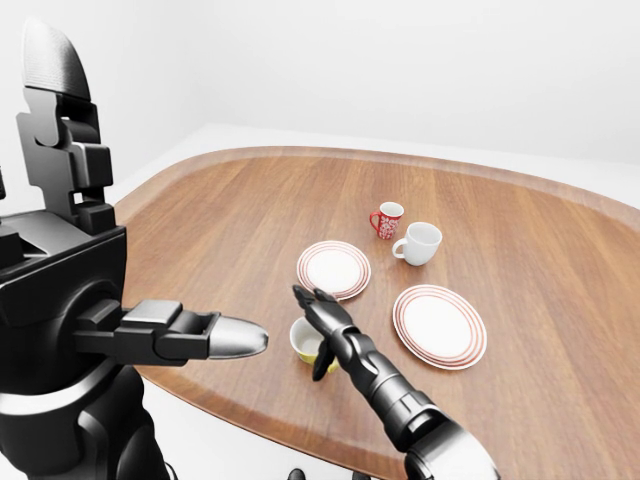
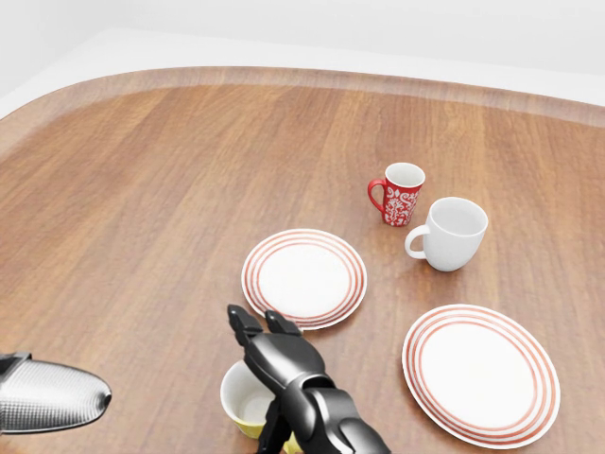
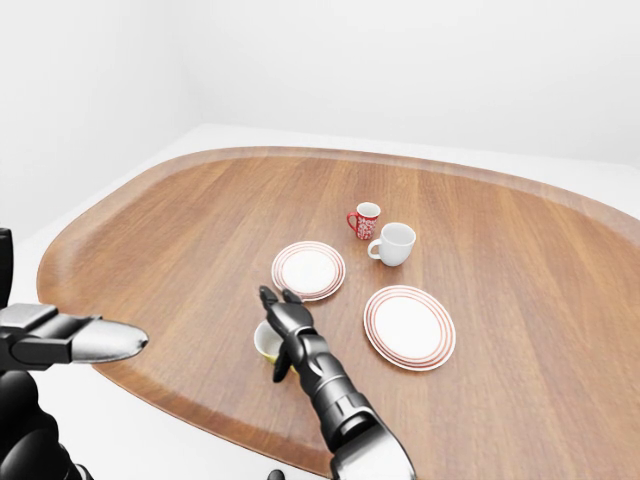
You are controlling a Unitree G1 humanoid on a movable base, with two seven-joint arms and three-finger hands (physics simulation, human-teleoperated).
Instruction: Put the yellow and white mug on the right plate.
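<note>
The yellow and white mug (image 2: 242,399) stands on the table at the bottom of the head view, below the left plate (image 2: 304,277). My right hand (image 2: 258,375) hovers over the mug's right side. Its fingers (image 2: 248,322) stretch open toward the left plate, and the thumb hangs down beside the mug. It grips nothing. The right plate (image 2: 480,374), white with red rings, lies bare at the lower right. My left forearm's silver end (image 2: 47,395) juts in at the bottom left, and no fingers show on it.
A red patterned mug (image 2: 401,194) and a plain white mug (image 2: 452,234) stand together above the right plate. The wooden table (image 2: 142,189) curves away at the top, and its near edge runs close below the yellow mug in the eye views.
</note>
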